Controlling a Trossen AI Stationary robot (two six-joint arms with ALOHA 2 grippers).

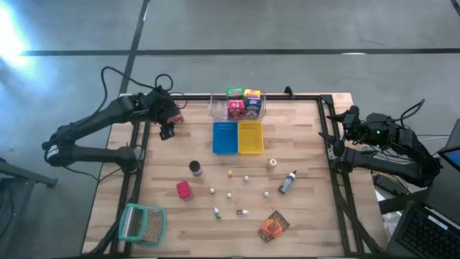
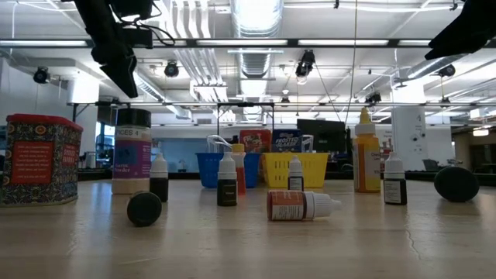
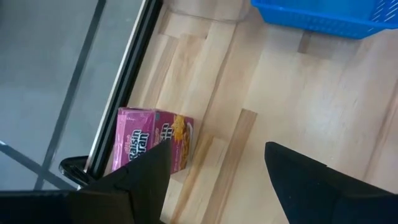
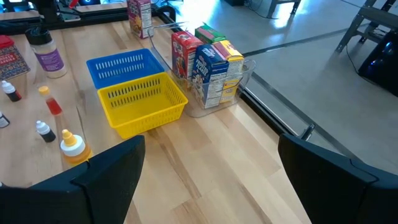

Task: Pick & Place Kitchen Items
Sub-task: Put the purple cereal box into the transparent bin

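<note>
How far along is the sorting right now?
Done: four boxes stand in the clear tub. In hand: nothing held; the left gripper hovers open beside the pink box at the table's far left edge. Left: jar, red can, bottles and small pieces lie loose; both trays look empty.

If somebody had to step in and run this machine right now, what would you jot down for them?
Left gripper: jaws open, holding nothing, over the table's far left corner just above a pink box standing by the edge.
Right gripper: jaws open, empty, waiting at the far right edge.
Done, it seems: four small boxes stand in the clear tub at the far edge.
Left: the blue tray and yellow tray are empty. A dark jar, red can, grey bottle, orange packet and several tiny bottles lie loose mid-table. The mesh basket sits at the near left.
</note>
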